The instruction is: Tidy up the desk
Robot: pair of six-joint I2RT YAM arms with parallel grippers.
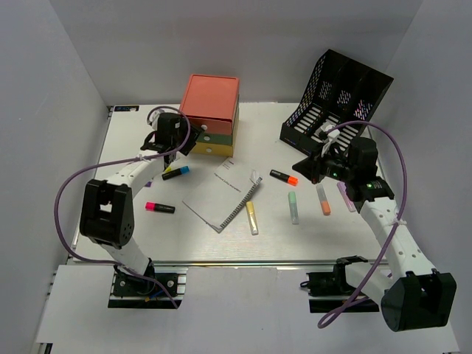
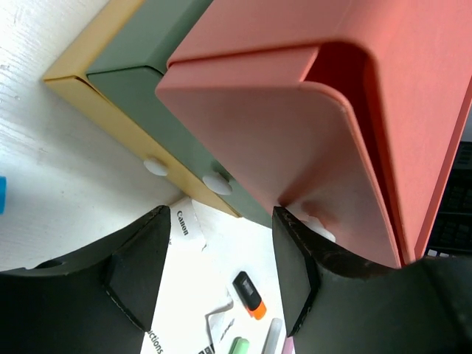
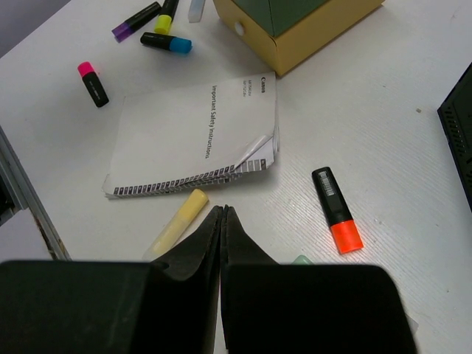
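A booklet (image 1: 223, 193) lies on the desk (image 1: 295, 243) among scattered highlighters (image 1: 253, 217); a drawer box (image 1: 210, 114) and rack (image 1: 335, 99) stand at the far edge.

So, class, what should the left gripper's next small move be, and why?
Probably slide the left gripper sideways until the orange drawer's knob sits between its fingers: the jaws stand open, but the knob lies beside one finger, outside the gap.

The desk (image 1: 310, 243) is a large, flat, white rectangular tabletop. It lies horizontal and fills the middle of the top view. A metal rail (image 1: 243, 263) runs along its near edge. The surface (image 3: 413, 169) is matte with a fine linear grain.
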